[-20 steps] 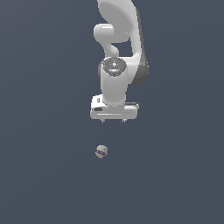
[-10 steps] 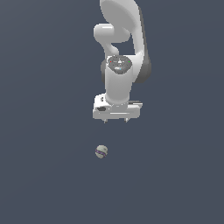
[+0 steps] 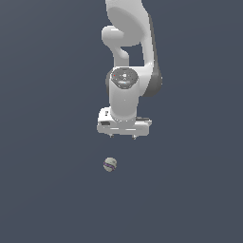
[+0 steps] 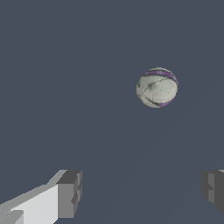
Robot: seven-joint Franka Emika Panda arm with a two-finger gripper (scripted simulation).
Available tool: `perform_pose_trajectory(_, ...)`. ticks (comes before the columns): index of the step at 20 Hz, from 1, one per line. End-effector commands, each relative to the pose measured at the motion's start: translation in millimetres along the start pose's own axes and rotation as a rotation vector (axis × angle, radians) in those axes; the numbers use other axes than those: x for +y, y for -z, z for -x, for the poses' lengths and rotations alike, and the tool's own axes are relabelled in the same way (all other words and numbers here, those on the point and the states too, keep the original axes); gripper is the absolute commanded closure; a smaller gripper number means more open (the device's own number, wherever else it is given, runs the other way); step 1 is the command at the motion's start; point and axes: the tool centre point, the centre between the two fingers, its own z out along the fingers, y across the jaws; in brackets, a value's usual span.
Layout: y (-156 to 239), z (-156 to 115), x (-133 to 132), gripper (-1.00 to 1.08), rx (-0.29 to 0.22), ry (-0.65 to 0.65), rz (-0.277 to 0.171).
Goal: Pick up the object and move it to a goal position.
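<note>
Hanging in the exterior view above the ball (image 3: 110, 164), with the gripper (image 3: 122, 136) pointed down and spread wide; nothing held. Only two short fingertips (image 3: 111, 135) showing under the pale hand, well apart from each other. Ball lying below the fingers and clear of them, nearer the finger on the exterior view's left than the other, so not yet centred between them. Likely held high like this to line up while descending: wide opening leaves room for a ball much smaller than the span. No goal marker to be seen.

Compared with a second ago in this same view: ball in the same spot, hand lower in the view, upper links and wrist turned slightly, hand nudged a little sideways. Reads as aligning while lowering.

Looking down from the wrist view: two grey fingers (image 4: 70, 193) at the frame's edge, far apart, bare floor between. Ball (image 4: 157, 87) ahead of the fingers, off the midline and toward one of them, purple stripe and cream surface plain. Untouched. Probably needs a small sideways correction, then a straight drop.
</note>
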Motion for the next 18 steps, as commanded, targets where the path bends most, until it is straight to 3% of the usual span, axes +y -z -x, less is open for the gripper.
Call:
perform_pose_trajectory(1,-5,-10,5,-0.92,0.0,-0.052,-0.002)
perform_pose_trajectory(11,-37,-58,34,-0.92,0.001,-0.338,-0.008)
perform_pose_trajectory(18,-54,-78,48,-0.92,0.003,-0.469,-0.008)
